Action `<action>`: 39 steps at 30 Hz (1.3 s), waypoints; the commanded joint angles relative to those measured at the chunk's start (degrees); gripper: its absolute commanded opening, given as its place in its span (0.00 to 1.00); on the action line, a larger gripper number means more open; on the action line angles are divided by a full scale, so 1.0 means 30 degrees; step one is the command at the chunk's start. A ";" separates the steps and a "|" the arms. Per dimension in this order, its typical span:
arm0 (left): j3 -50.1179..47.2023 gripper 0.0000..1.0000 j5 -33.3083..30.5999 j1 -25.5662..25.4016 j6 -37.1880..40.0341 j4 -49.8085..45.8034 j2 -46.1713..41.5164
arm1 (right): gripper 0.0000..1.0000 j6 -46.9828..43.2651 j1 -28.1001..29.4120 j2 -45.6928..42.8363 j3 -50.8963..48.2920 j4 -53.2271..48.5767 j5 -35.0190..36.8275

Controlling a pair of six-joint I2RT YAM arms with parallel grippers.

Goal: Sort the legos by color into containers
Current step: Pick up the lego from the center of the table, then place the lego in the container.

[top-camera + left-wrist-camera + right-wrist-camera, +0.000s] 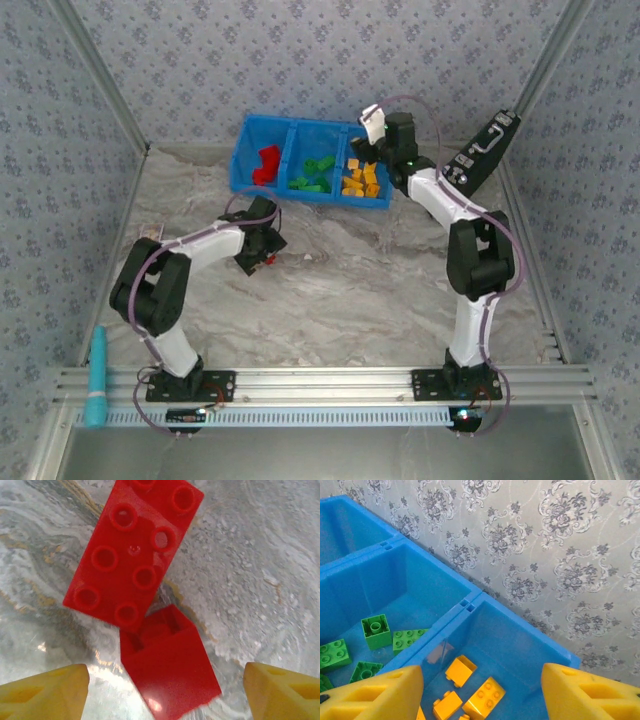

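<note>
1. Two red pieces lie on the marbled tabletop under the left arm. They are a long red brick with its studs up and a small red brick turned on its side. The small one touches a corner of the long one.
2. The left jaws are released. Their yellow fingers stand wide apart on both sides of the small red brick and do not touch it.
3. The blue bin stands at the far side of the tabletop, against the wall. In the top view the red legos are in its left compartment, the green legos in the middle one and the orange-yellow legos in the right one.
4. The right jaws hang over the right compartment. They are released, and nothing is between them.
5. A black case leans by the right wall, near the bin.
</note>
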 commanded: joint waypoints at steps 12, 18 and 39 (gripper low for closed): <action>-0.0251 0.26 -0.0888 -0.0133 0.0110 0.0136 0.0083 | 0.65 0.0584 -0.0771 -0.2362 -0.2467 0.1022 -0.0063; 0.1054 0.19 -0.1718 -0.0089 0.2203 -0.1280 -0.1538 | 0.65 0.0742 -0.0772 -0.2671 -0.2859 0.1012 0.0055; 1.7100 0.18 -0.2927 0.2765 0.9969 0.2929 0.8413 | 0.65 0.3539 0.0727 -0.9033 -0.9875 -0.0626 0.0760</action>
